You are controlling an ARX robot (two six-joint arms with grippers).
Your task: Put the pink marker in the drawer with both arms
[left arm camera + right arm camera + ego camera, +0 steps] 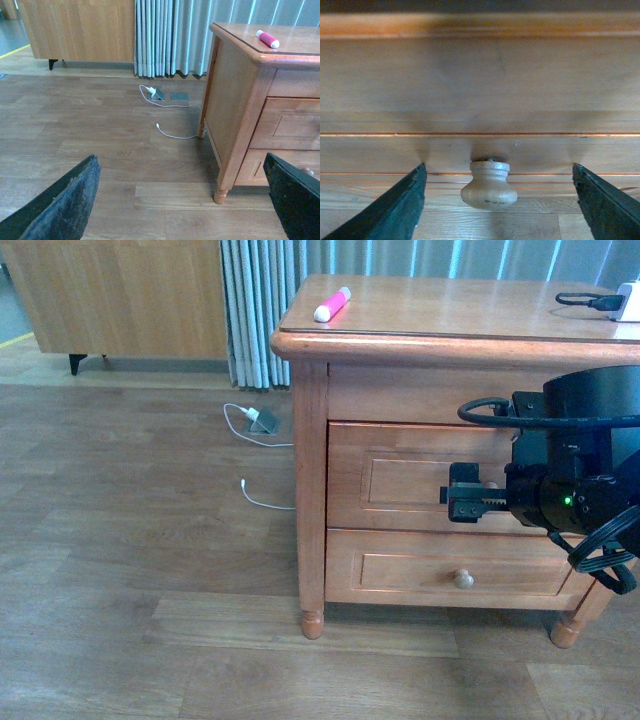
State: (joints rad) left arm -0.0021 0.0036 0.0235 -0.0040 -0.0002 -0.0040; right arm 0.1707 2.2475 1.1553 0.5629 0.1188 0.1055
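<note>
The pink marker (332, 304) is a short, thick, bright pink pen with a whitish cap at one end. It lies flat and slantwise on the worktop (450, 310) of a honey-brown wooden cabinet, near the front left corner, with the cap toward the front edge. In the left wrist view the marker (267, 39) shows on the same top, cap pointing toward the front edge.

The drawer (400, 475), the upper of two, is closed. The right hand (462, 495) hangs level with its front, below the marker and off to the right, well apart from it. The right wrist view shows this hand open, a dark finger (395, 210) on each side of the pale round knob (489, 184), neither touching it.

The left hand (180, 159) is open too, its fingers (65, 205) spread wide above the wooden floor (100, 130), low and to the left of the cabinet, far from the marker.
</note>
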